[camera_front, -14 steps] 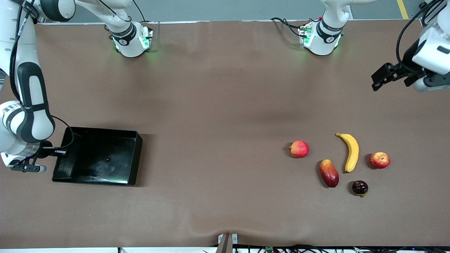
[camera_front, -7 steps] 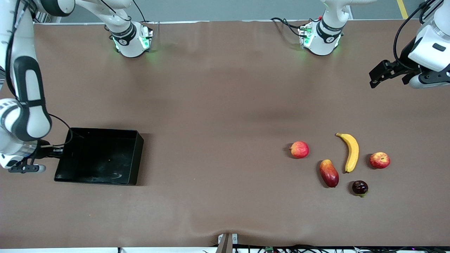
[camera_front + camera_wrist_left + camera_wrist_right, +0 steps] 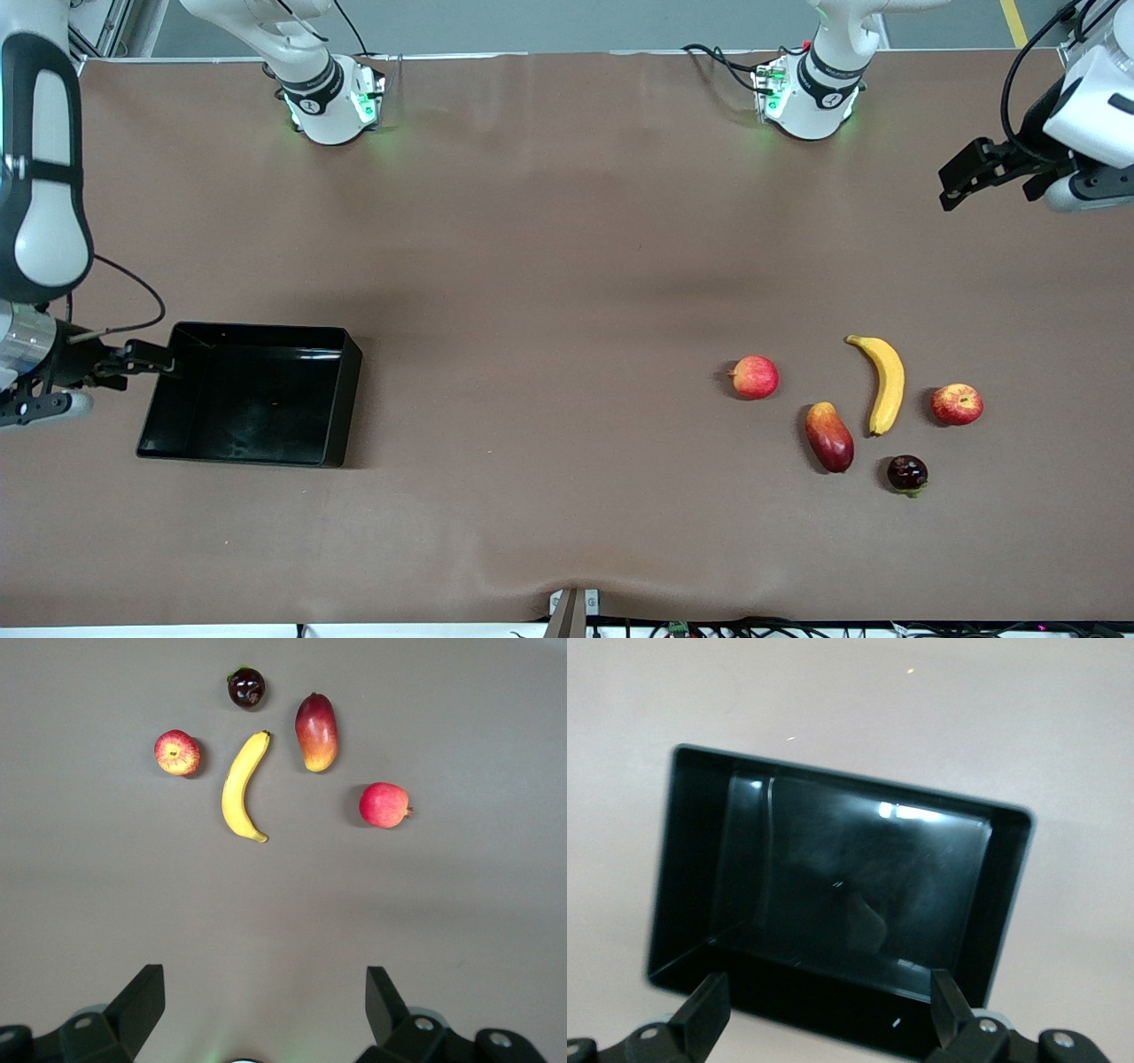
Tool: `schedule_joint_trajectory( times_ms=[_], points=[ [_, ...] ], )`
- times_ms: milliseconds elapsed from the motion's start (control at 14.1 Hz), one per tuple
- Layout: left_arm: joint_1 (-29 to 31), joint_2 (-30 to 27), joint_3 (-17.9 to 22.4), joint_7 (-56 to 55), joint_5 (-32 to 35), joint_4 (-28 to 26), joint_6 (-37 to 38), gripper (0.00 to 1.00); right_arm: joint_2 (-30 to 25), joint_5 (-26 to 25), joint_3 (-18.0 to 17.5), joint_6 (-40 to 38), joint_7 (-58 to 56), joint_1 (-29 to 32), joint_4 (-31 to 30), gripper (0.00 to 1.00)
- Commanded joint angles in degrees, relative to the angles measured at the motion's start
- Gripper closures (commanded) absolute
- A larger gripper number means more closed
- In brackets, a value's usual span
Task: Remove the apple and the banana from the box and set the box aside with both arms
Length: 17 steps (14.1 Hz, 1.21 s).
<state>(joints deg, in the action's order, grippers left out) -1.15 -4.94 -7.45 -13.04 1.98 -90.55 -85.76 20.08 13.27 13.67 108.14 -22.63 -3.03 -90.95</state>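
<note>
Brown cloth covers the table (image 3: pixel 549 266). Nearest the front camera lies the small dark purple fruit (image 3: pixel 907 472), well apart from the left gripper (image 3: pixel 959 184), which hangs over bare cloth at the left arm's end of the table with its fingers spread wide and nothing between them. Just beside the purple fruit, toward the right arm's end, lies the red-orange mango (image 3: pixel 829 436). A little farther from the camera rests the yellow banana (image 3: pixel 882 382), between the mango and the red-yellow apple (image 3: pixel 957 404) that sits toward the left arm's end. The pomegranate sits toward the right arm's end of the group, apart from the mango. None of the five fruits touch one another, and all lie on the cloth nearer the camera than the spot under the left gripper; the left wrist view shows them spread out ahead of its open fingertips.

At the right arm's end, the glossy black box (image 3: pixel 341 399) sits flat on the cloth. The right gripper (image 3: pixel 133 361) is well above the box's end wall, its fingers (image 3: pixel 700 1014) parted wide without clamping it. The box is well apart from every fruit.
</note>
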Motion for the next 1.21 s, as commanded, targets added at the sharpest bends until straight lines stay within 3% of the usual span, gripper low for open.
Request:
schedule_joint_trajectory(
  times_ms=[0, 355, 427, 640, 924, 1137],
  points=[
    [-0.78, 0.63, -0.19, 0.03, -0.84, 1.51, 1.39, 0.00, -6.70, -5.08, -0.22, -6.16, 8.27, -2.50, -1.25, 0.00],
    [-0.25, 0.89, -0.19, 0.30, -0.06, 3.52, 1.39, 0.00, -16.02, -8.61, -0.57, -13.04, 14.27, -6.37, -1.16, 0.00],
    [-0.17, 0.72, -0.28, 0.29, 0.04, 3.97, 1.48, 0.00, -17.52, -8.61, -2.40, -14.35, 16.46, -5.76, -1.34, 0.00],
    [0.10, -0.16, 0.16, 2.92, -0.57, 4.06, 2.00, 0.00, -19.98, -8.70, -9.08, -20.68, 21.57, -0.32, -1.16, 0.00],
    [0.28, 0.54, 0.51, 6.27, -0.14, 4.06, 1.92, 0.00, -19.90, -10.27, -11.12, -26.56, 22.19, 2.41, 4.88, 0.00],
    [0.28, 0.72, 0.42, 6.18, -0.14, 3.80, 1.92, 0.00, -19.90, -11.25, -11.21, -27.11, 22.37, 3.20, 5.34, 0.00]
  ],
)
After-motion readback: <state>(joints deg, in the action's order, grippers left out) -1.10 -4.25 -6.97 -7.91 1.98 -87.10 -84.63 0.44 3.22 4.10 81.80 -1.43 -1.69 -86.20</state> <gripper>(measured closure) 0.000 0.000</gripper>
